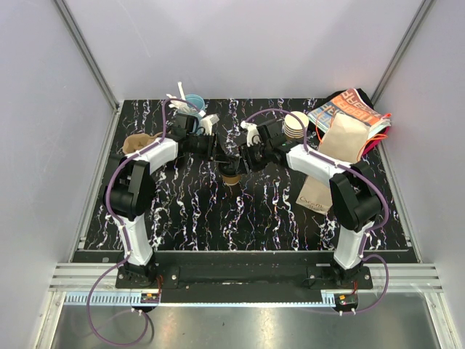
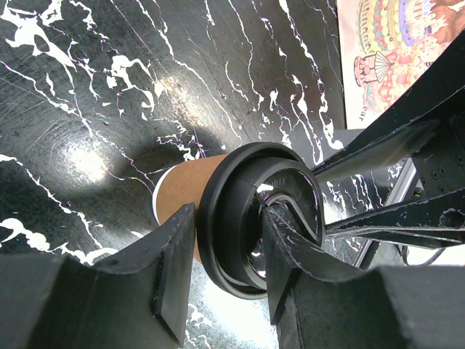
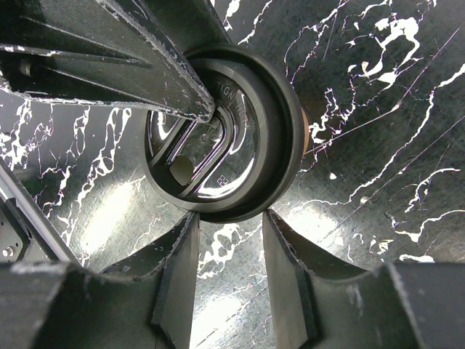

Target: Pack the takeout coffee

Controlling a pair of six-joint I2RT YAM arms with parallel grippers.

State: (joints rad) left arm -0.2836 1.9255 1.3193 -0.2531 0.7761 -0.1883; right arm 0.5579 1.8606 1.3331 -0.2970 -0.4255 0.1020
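The takeout coffee cup (image 1: 231,177) is brown paper with a black lid and stands mid-table between both arms. In the left wrist view the cup wall (image 2: 182,193) shows under the lid (image 2: 247,218). My left gripper (image 2: 229,240) is shut on the lid's rim, with one finger outside the rim and the other on the lid's top; it also shows in the top view (image 1: 224,154). My right gripper (image 3: 229,240) is open and empty, its fingertips just short of the lid (image 3: 225,138); in the top view it sits right of the cup (image 1: 244,161).
A brown paper bag (image 1: 341,145) lies at the right over a colourful printed sheet (image 1: 349,109). A stack of nested cups (image 1: 296,123) stands behind the right arm. A light-blue cup with white utensils (image 1: 192,102) is at the back, and a brown paper item (image 1: 136,143) at the left.
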